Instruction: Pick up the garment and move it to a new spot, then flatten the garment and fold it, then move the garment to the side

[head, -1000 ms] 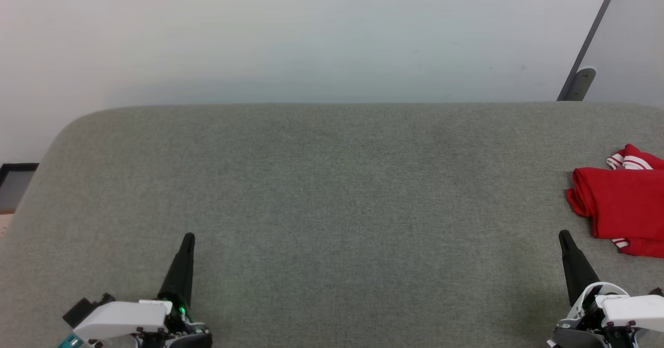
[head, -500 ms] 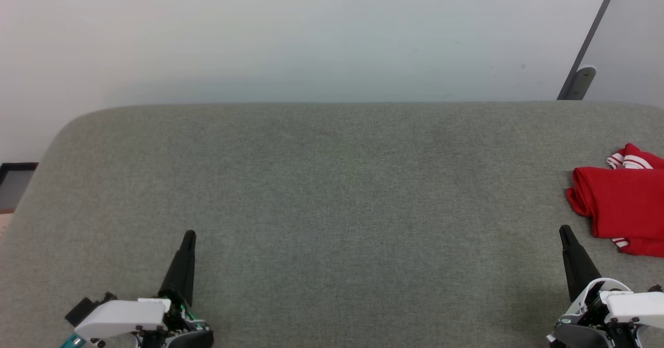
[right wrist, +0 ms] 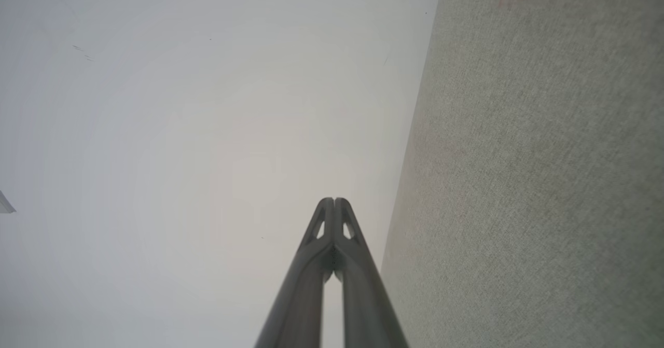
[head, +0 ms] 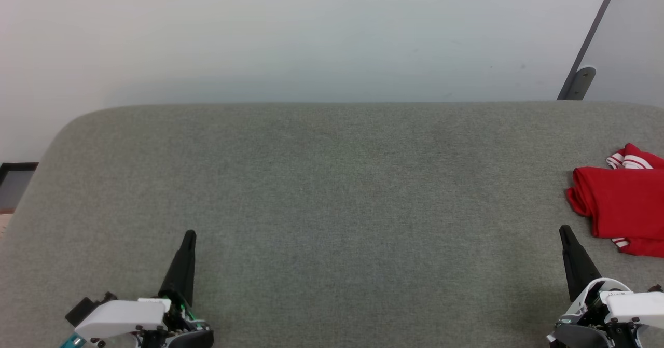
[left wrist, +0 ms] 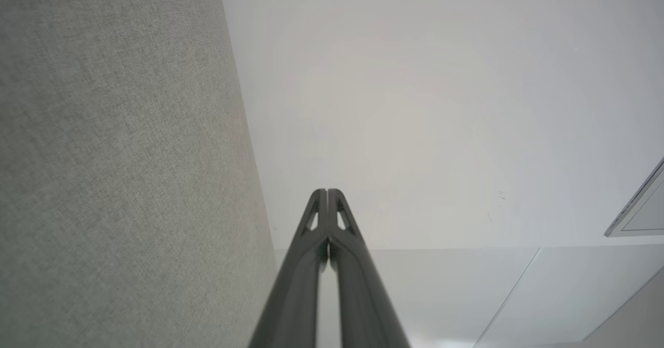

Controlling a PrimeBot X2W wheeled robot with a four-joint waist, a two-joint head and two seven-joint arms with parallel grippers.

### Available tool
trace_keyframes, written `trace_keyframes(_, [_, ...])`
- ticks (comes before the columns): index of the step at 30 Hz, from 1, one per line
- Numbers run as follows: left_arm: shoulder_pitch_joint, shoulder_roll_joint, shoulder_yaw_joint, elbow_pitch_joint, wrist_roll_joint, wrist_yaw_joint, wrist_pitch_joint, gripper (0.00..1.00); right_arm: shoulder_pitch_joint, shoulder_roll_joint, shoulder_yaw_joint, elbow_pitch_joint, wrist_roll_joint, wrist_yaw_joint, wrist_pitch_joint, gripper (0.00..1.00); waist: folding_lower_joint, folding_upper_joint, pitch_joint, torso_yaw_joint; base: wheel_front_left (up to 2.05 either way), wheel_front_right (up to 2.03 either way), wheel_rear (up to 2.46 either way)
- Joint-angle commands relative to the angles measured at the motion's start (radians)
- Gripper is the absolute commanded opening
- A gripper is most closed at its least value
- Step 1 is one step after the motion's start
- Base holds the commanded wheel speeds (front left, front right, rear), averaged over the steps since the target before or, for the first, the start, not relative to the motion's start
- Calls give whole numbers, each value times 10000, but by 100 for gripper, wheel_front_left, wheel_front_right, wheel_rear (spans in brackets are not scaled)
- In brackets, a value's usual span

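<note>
garment (head: 622, 203), red with white-striped trim, folded at the right edge of the grey fabric surface (head: 332, 208). lies just ahead and to the right of the right gripper (head: 564, 231), apart from it. pinched closed, holding nothing. left gripper (head: 189, 235) likewise closed and empty, well apart.

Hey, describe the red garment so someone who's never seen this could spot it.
Start at the wide grey fabric surface and follow it to its right edge. There, just beyond the right pincer, lies the folded garment. Bright red cloth with white striped hems sets it apart from the plain grey.
</note>
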Motion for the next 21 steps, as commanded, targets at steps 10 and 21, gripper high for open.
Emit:
trace_keyframes(10, [-88,1,18,-16,-29,14,31,0,-25,39,-1,-21,35,-10,25,0,0,-1,0,0,0,0,0])
trace_keyframes(21, [-87,1,17,-16,-30,14,30,0,-25,39,0,-21,34,-10,24,0,0,-1,0,0,0,0,0])
